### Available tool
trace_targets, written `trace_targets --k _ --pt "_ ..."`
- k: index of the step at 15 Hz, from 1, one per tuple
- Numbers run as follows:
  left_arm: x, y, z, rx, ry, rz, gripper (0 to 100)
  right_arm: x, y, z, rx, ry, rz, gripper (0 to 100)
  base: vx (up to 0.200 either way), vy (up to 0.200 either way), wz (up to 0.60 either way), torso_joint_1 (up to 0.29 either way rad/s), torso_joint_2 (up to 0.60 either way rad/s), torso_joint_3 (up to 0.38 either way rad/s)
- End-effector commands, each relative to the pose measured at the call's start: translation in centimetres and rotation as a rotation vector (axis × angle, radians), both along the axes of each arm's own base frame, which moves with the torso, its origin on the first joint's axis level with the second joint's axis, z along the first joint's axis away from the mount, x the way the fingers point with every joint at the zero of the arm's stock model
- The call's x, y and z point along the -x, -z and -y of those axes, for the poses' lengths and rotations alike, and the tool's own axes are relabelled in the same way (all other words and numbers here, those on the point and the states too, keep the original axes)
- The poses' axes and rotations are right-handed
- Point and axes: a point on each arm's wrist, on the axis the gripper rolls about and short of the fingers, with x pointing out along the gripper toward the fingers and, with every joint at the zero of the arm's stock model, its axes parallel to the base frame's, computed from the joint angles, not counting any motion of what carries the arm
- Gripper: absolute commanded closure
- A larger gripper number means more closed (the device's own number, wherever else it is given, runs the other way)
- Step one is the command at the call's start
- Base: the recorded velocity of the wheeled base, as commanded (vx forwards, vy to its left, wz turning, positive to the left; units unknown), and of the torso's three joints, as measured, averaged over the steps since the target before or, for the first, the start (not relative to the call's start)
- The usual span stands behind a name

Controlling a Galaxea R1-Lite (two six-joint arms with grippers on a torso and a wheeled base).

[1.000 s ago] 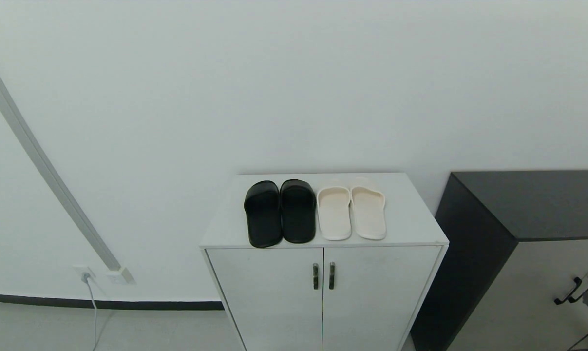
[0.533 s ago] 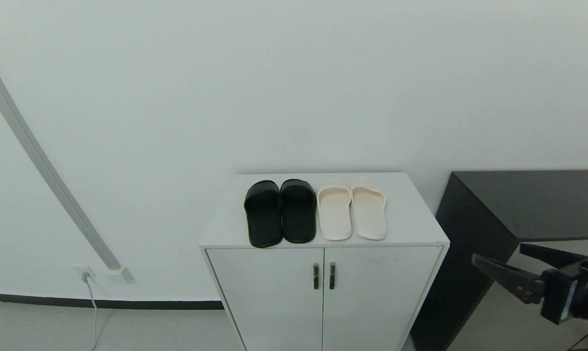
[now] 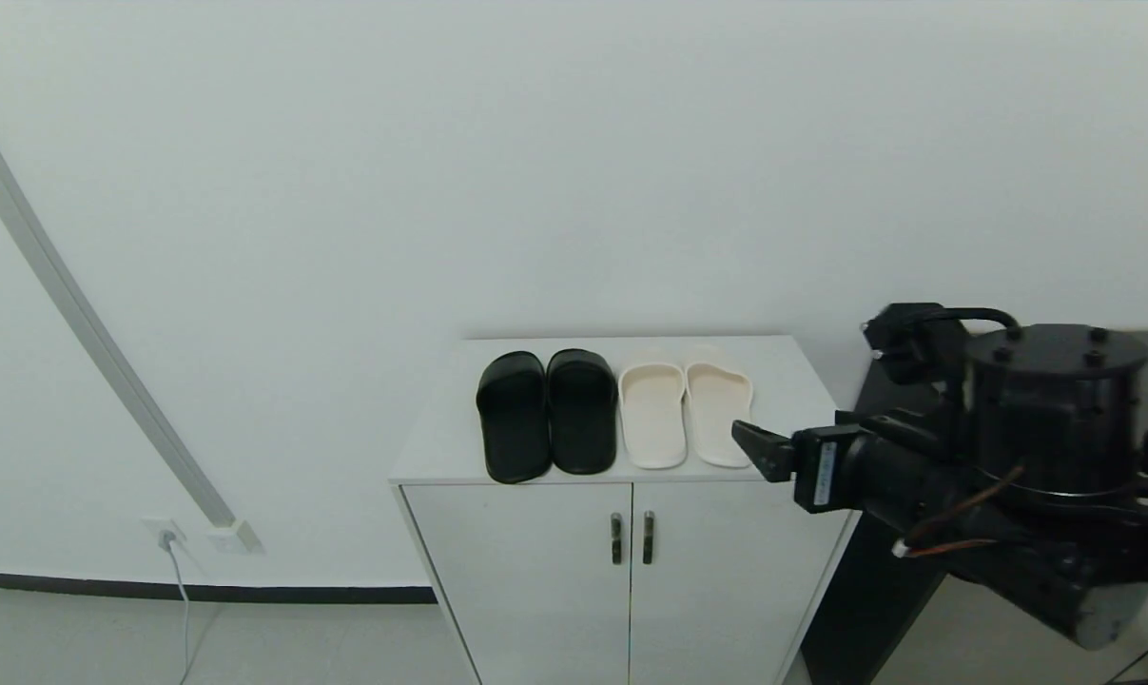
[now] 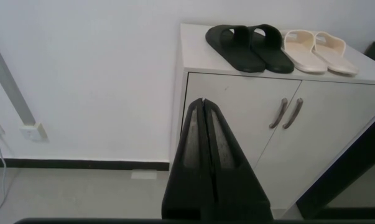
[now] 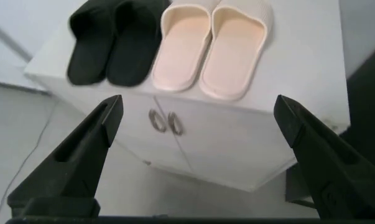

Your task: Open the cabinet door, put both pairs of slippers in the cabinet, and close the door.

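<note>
Atop the shut cabinet [image 3: 526, 580], black slippers [image 3: 578, 411] sit beside cream slippers [image 3: 653, 414].

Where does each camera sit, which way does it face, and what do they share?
Head: up high, facing forward and down at the white cabinet; right arm at right.
Left wrist: low, facing the cabinet's doors from the left; shut left gripper in front.
Right wrist: above, facing down at the cabinet top; open right gripper frames it.
Shared: black slippers and cream slippers on top, doors shut.
</note>
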Motion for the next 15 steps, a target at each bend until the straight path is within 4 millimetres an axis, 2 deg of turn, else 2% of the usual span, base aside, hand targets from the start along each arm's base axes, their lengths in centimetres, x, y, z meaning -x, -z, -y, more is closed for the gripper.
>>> trace_targets --k 1,3,4,5,6,11,15 --pt "0.0 0.0 0.0 0.0 -0.001 0.001 100 -3.8 2.5 -3.8 0.042 0.068 -0.016 0 0.0 0.0 0.0 0.0 0.0 0.0" --pt "0.0 0.0 0.0 0.0 -0.001 0.001 100 -5.2 3.3 -5.1 0.048 0.083 -0.012 0 0.0 0.0 0.0 0.0 0.0 0.0" --pt "0.0 0.0 0.0 0.0 -0.001 0.001 100 -6.6 4.0 -6.2 0.053 0.099 -0.012 0 0.0 0.0 0.0 0.0 0.0 0.0" --pt "0.0 0.0 0.0 0.0 -0.001 0.001 100 -7.2 4.2 -6.4 0.057 0.108 -0.012 0 0.0 0.0 0.0 0.0 0.0 0.0" --pt "0.0 0.0 0.0 0.0 -0.001 0.001 100 -8.9 5.2 -7.0 0.062 0.129 -0.017 0 0.0 0.0 0.0 0.0 0.0 0.0" --pt "0.0 0.0 0.0 0.0 -0.001 0.001 100 -14.2 8.2 -7.4 0.097 0.191 -0.026 0 0.0 0.0 0.0 0.0 0.0 0.0" --pt "0.0 0.0 0.0 0.002 -0.001 0.001 100 -17.3 8.9 -8.5 0.079 0.182 0.002 0 0.0 0.0 0.0 0.0 0.0 0.0"
